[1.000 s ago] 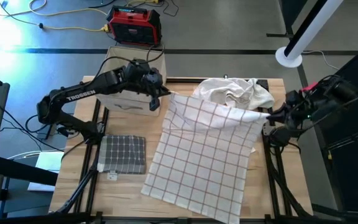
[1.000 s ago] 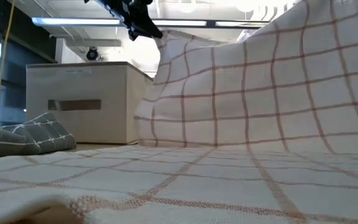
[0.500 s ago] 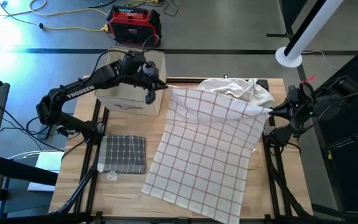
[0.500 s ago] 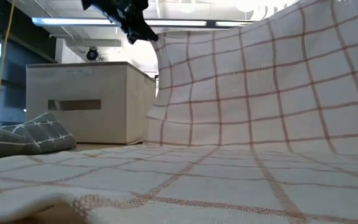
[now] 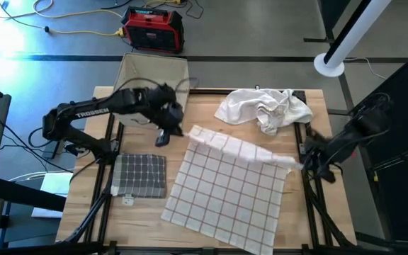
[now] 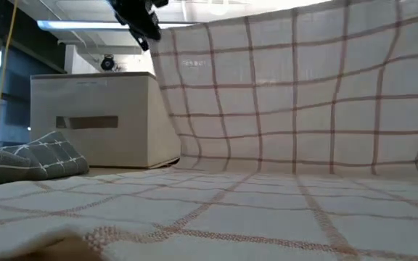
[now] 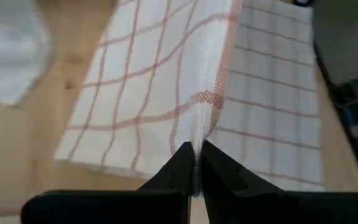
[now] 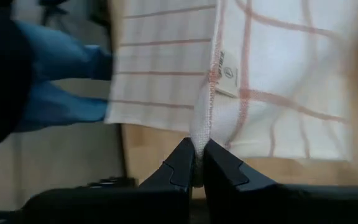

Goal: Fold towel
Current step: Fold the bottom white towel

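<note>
A white towel with red checks [image 5: 225, 188] lies with its near part flat on the table, while its far edge [image 5: 239, 146] is held up between my two grippers. My left gripper [image 5: 179, 132] is shut on the far left corner, and my right gripper [image 5: 299, 161] is shut on the far right corner. In the low view the raised part of the towel [image 6: 303, 94] hangs like a curtain, with my left gripper [image 6: 140, 18] at its top left. My left gripper pinches the towel's far left corner at its hem [image 7: 197, 134] between its two fingers [image 7: 178, 171]. That corner is lifted clear, and the cloth runs fairly taut from it toward the other gripper. My right gripper pinches the far right corner at the hemmed edge, beside the small label [image 8: 205, 118], between its two fingers [image 8: 219, 167]. The corner is off the table and the cloth hangs down from it.
A crumpled white cloth [image 5: 264, 108] lies at the table's far right. A folded grey towel [image 5: 140, 175] lies at the near left. A beige box [image 5: 147, 74] stands at the far left edge, also seen in the low view [image 6: 100, 119].
Both grippers have come down and toward the table's near edge, still shut on the far corners. The towel's far edge has travelled with them, off the crumpled cloth and out over the middle of the table. Its near part has stayed flat.
</note>
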Action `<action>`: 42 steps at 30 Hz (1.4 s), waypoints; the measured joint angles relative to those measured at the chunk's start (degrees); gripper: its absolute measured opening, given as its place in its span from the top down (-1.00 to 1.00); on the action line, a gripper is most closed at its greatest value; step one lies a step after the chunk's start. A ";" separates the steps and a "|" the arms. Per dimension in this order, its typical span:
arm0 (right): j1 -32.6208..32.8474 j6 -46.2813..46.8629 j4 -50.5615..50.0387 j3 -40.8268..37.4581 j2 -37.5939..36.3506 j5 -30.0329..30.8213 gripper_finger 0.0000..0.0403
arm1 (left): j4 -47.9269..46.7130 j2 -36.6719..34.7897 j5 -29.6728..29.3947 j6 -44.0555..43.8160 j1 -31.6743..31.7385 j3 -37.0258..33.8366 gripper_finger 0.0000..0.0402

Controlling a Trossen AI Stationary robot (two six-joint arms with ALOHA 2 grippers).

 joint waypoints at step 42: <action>13.52 -11.52 65.79 -9.20 49.82 -19.90 0.96 | -7.69 18.34 3.62 -14.68 -34.86 -0.01 0.95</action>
